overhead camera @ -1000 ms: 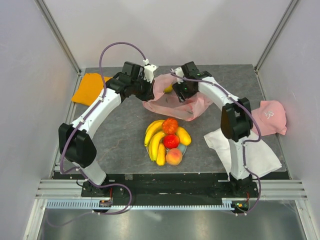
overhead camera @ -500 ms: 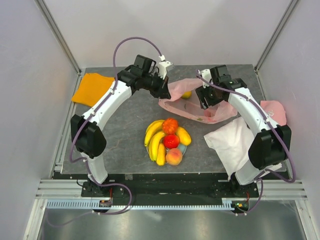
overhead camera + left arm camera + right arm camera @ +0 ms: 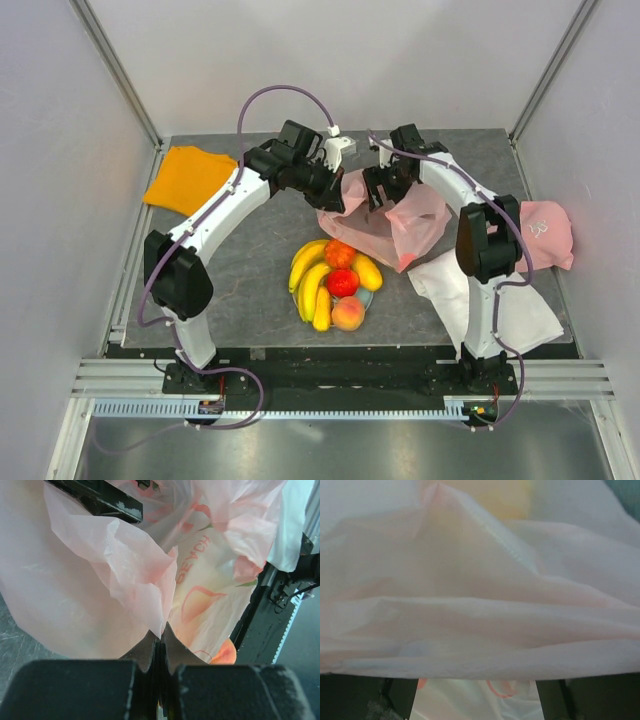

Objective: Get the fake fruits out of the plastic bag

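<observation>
The pink plastic bag (image 3: 400, 225) hangs crumpled between my two grippers at the back middle of the table. My left gripper (image 3: 335, 188) is shut on a fold of the bag's film (image 3: 100, 580), with the jaws (image 3: 161, 632) pressed together. My right gripper (image 3: 383, 192) is at the bag's right rim. In the right wrist view its fingers (image 3: 400, 697) stand wide apart, and the bag (image 3: 480, 605) is draped over them and hides the tips. A faint yellow patch (image 3: 485, 495) shows through the film. The banana bunch (image 3: 310, 280), orange (image 3: 340, 250), red (image 3: 343, 282), peach (image 3: 347, 314) and yellow (image 3: 368, 271) fruits lie piled in front of the bag.
A folded orange cloth (image 3: 185, 175) lies at the back left. A white cloth (image 3: 485, 295) lies at the front right, with a pink cap (image 3: 545, 235) beside it at the right edge. Enclosure walls stand close on three sides.
My left gripper has moved right with the bag. My right gripper swung right, then came back left. The bag is now bunched and lifted, and the yellow fruit seen in its mouth is hidden.
</observation>
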Motion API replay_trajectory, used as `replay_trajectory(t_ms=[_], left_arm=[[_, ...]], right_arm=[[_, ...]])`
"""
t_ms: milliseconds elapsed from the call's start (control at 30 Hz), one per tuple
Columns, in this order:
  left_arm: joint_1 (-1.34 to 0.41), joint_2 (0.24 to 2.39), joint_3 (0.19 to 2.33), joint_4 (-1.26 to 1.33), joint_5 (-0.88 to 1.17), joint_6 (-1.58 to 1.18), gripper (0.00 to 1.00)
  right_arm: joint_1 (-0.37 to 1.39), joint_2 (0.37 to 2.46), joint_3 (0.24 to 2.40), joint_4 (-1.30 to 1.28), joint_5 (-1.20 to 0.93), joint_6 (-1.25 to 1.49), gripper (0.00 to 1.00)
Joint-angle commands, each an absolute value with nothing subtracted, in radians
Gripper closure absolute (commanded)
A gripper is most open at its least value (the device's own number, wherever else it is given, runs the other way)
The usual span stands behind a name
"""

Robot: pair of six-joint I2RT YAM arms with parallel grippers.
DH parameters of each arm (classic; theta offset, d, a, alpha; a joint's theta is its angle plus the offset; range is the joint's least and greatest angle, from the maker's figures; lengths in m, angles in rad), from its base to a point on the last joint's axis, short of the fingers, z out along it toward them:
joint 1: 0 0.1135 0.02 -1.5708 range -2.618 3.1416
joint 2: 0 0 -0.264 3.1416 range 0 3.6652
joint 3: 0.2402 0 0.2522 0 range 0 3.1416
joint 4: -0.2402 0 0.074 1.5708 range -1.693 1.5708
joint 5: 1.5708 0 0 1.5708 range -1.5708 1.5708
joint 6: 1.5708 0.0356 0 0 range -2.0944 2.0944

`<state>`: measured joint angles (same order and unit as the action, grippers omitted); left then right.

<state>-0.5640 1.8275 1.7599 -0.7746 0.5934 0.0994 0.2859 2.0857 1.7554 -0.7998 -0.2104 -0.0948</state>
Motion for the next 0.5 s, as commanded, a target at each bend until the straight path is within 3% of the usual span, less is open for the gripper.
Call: replay_trajectory(t_ms=[0,133,267,467], left_arm=[[-0.563,1.787,1.752,-0.782,0.572,0.115,0.99],[-0.563,1.796,1.762,-0.79,0.606,0.114,0.99],[-0.561,1.819,1.787,-0.798,0.627,0.094,0.98],[-0.531,1.813,1.853,-0.802,0.58,0.087,0.98]], right_arm=[[0.29,2.137,1.891,-0.73,-0.311,-0.026,0.09],[0.288,2.161,1.879,-0.641,-0.334,0.0,0.02],[0.29,2.215,1.911,-0.624,-0.38,0.051,0.02],[0.27,2.163,1.846,-0.637,-0.249,0.015,0.02]])
